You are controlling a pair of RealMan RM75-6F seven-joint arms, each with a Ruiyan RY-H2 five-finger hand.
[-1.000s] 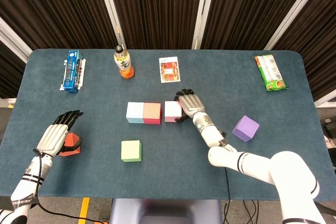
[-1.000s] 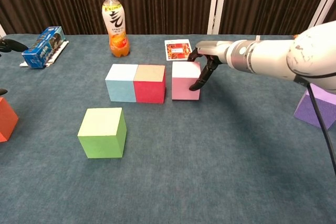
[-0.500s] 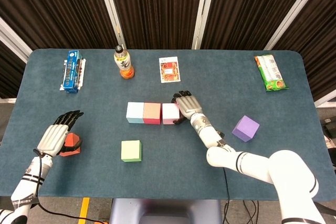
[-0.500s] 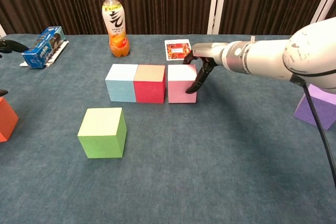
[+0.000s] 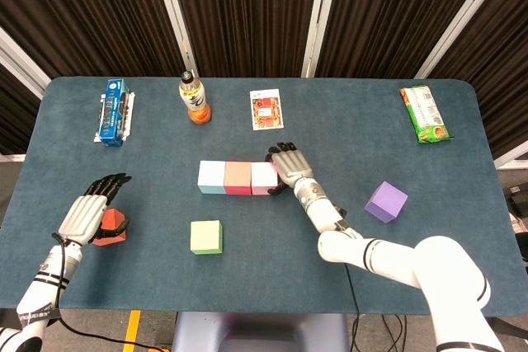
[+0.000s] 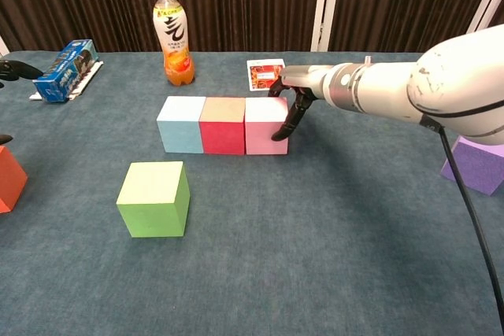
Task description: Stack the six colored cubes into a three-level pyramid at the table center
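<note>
Setting: dark pleated curtains hung behind a blue-grey table (image 5: 346,121) that filled both views.
Right hand: the right hand (image 5: 286,167) lay against the right side of the pink cube (image 5: 264,178), its dark thumb in front of the cube and its fingers behind it. It gripped the cube between thumb and fingers.
Row of cubes: the pink cube sat flush against the red cube (image 5: 238,177), which sat flush against the light blue cube (image 5: 212,176). The three made one straight row on the table near its middle, light blue at the left end and pink at the right.
Left hand: the left hand (image 5: 87,210) rested palm down over the orange cube (image 5: 110,227) near the table's left front edge, fingers stretched forward and apart. Whether it gripped the cube could not be told.
Other cubes: the green cube (image 5: 205,237) stood alone in front of the row, nearer the robot. The purple cube (image 5: 386,201) stood well apart at the right.
Far side of table: an orange drink bottle (image 5: 193,97) stood upright, a blue box (image 5: 112,111) lay at the far left, a small printed card (image 5: 265,110) lay behind the row, and a green snack packet (image 5: 426,113) lay at the far right.
</note>
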